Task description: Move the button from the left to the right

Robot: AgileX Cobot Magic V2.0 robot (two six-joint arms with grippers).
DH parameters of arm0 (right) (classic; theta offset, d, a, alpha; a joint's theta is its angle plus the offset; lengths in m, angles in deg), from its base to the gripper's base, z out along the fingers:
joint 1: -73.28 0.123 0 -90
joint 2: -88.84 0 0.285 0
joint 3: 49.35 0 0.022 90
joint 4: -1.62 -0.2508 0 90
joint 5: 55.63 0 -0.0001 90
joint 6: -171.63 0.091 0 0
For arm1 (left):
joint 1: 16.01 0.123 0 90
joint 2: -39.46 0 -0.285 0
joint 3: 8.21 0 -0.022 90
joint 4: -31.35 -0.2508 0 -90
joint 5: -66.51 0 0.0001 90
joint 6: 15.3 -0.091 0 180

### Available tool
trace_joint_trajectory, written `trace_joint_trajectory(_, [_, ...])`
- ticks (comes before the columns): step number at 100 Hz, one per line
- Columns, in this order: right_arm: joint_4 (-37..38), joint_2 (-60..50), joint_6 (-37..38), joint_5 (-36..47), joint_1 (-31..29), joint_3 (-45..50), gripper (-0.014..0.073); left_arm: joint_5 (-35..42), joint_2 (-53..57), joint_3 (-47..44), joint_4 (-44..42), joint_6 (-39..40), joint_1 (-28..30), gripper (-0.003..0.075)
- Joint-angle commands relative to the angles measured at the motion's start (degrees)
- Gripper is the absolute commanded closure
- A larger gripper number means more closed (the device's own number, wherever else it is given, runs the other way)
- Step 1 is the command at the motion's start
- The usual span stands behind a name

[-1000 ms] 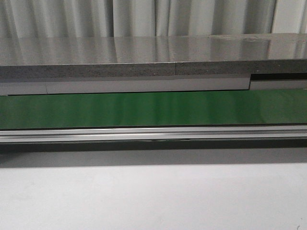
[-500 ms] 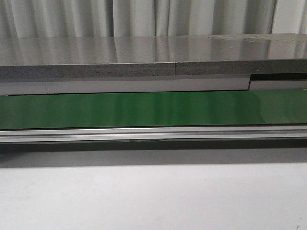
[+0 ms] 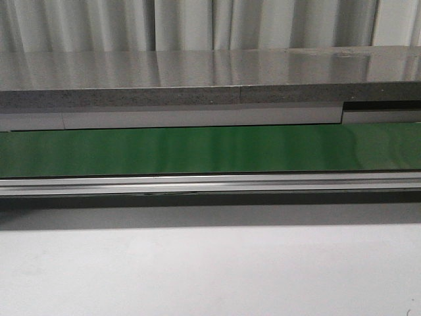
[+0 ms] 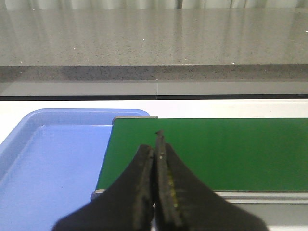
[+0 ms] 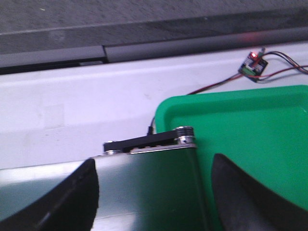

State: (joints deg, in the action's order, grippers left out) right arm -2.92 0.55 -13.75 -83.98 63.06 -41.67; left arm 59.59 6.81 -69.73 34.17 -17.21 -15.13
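The button shows in none of the three views, so where it lies cannot be told. In the front view a green belt [image 3: 210, 151] runs across the whole width, with a silver rail [image 3: 210, 184] along its near side and a grey speckled counter [image 3: 197, 79] behind it, pale curtains [image 3: 197, 23] beyond that; the white bench [image 3: 210, 270] fills the foreground, and neither arm appears there. The left gripper [image 4: 156, 149] has its dark fingers [image 4: 143, 173] pressed together, tips touching, with nothing between them; it hangs above the left end of the belt [image 4: 216, 149], just beside a blue tray [image 4: 48, 163] that sits at the bench's left side. The right gripper [image 5: 154, 192] is spread wide, one finger [image 5: 77, 192] at each side of the frame, holding nothing; between them lies the right end of the belt [image 5: 144, 187] with its black end bracket [image 5: 144, 141], and a green tray [image 5: 240, 130] sits against that end. Past the tray, on the white surface, a small circuit board [image 5: 253, 65] with red and black wires [image 5: 211, 86] lies near the counter's edge.
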Motion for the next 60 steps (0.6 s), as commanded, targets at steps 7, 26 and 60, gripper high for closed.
trace_joint_trajectory(7, [-0.42,-10.91,-0.22,8.79,3.96,6.36,0.0095,4.35,-0.22,1.72,0.55,0.19,-0.44,0.0741])
trace_joint_trajectory(26, [-0.72,-24.26,-0.22,15.55,6.98,18.47,0.0095,4.35,-0.22,1.72,0.55,0.19,-0.44,0.0741])
trace_joint_trajectory(60, [-1.79,-50.82,-0.22,15.42,7.7,38.19,0.0146,4.35,-0.22,1.72,0.55,0.19,-0.44,0.0741])
